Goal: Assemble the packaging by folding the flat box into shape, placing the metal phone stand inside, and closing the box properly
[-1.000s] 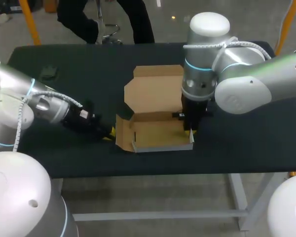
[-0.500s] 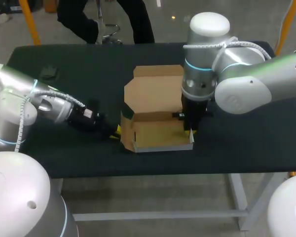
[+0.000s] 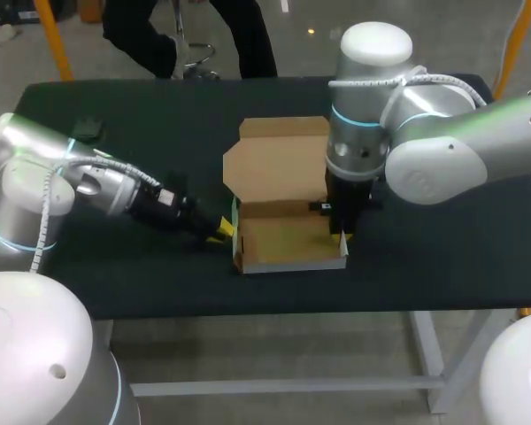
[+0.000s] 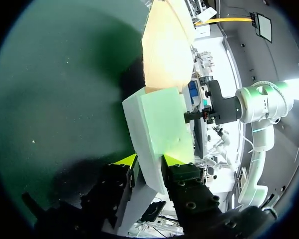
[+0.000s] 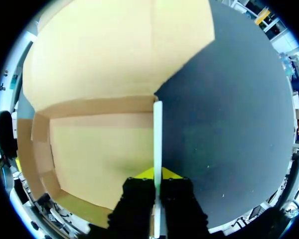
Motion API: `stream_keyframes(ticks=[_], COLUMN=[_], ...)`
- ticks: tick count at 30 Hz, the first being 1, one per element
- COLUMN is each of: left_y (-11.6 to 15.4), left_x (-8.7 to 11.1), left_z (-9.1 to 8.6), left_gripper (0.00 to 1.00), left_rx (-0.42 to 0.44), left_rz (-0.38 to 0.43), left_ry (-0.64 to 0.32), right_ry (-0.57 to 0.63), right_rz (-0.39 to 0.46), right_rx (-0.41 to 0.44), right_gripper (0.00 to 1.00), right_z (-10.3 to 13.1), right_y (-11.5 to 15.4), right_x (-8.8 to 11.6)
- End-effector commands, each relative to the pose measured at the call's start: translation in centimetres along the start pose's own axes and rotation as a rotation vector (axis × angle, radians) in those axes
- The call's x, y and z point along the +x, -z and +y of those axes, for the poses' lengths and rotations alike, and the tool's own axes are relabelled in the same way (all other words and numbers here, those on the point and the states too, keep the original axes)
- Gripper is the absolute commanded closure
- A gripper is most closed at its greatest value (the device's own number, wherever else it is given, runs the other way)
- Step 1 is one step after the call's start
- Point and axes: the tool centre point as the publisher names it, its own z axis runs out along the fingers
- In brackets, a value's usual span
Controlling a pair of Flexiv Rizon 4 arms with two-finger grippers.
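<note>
Left wall of the box has gone from splayed flat outward to standing upright over the last second. Your left gripper slid in toward the box to do it. It now sits at that wall, jaws narrow, with the 2 yellow tips outside it, pushing against its outer face.

Right gripper hasn't moved. Its jaws are nearly closed, pinching the right wall upright from above.

Box sits mid-table near the front edge. Lid is open and tilted up behind it, and the tray holds nothing.

Judgement: folding is nearly done, with 2 side walls up and held. Front wall looks up too, but you can't confirm it's locked.

Dark item at the far left of the table, well apart from the box, may be the stand. It's too small to tell. Loading and closing are not yet done.
</note>
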Motion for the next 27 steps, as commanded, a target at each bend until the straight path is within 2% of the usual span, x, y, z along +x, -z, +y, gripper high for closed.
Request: stream_keyframes(ticks=[1, 12, 19, 27], left_y=[-0.2, -0.8, -1.0, -1.5], left_x=[0.3, 0.9, 1.2, 1.9], left_z=[-0.3, -0.4, -0.3, -0.4], left_gripper=[0.64, 0.61, 0.6, 0.55], left_rx=[-0.001, 0.063, 0.114, 0.132], left_rz=[0.006, 0.016, -0.01, -0.04], left_ry=[-0.001, 0.046, 0.083, 0.092], right_ry=[0.0, 0.0, 0.0, 0.0], right_rz=[-0.003, -0.003, -0.003, -0.003], right_rx=[0.002, 0.002, 0.002, 0.002], right_gripper=[1.0, 1.0, 1.0, 1.0], right_z=[0.0, 0.0, 0.0, 0.0], right_y=[0.0, 0.0, 0.0, 0.0], right_x=[0.1, 0.1, 0.1, 0.1])
